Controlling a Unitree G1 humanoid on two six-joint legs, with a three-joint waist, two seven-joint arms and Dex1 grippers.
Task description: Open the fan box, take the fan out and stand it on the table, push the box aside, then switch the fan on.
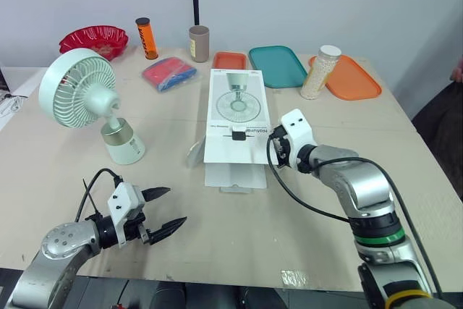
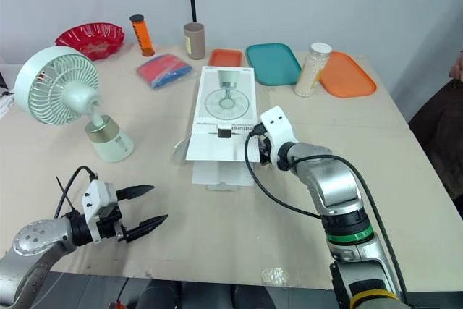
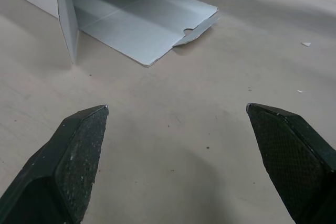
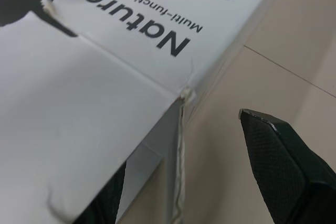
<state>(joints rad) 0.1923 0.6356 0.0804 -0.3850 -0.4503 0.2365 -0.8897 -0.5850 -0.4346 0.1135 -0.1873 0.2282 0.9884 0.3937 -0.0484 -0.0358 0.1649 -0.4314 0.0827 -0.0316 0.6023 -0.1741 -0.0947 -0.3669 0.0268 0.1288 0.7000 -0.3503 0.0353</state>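
The pale green fan (image 1: 79,99) stands upright on the table's left side, clear of the box. The white fan box (image 1: 239,110) lies flat mid-table, its near end open with the flap (image 1: 235,176) spread on the tabletop. My right gripper (image 1: 278,153) is open at the box's near right corner. In the right wrist view that corner (image 4: 184,95) sits between its fingers, with one finger (image 4: 283,166) clear of the cardboard. My left gripper (image 1: 176,205) is open low over the table near the front edge, empty, pointing toward the flap (image 3: 147,30).
Along the back stand a red bowl (image 1: 94,37), an orange bottle (image 1: 147,37), a brown cup (image 1: 199,43), a red and blue packet (image 1: 168,73), a small orange tray (image 1: 229,60), a teal tray (image 1: 277,65), a grain jar (image 1: 320,72) and an orange tray (image 1: 354,77).
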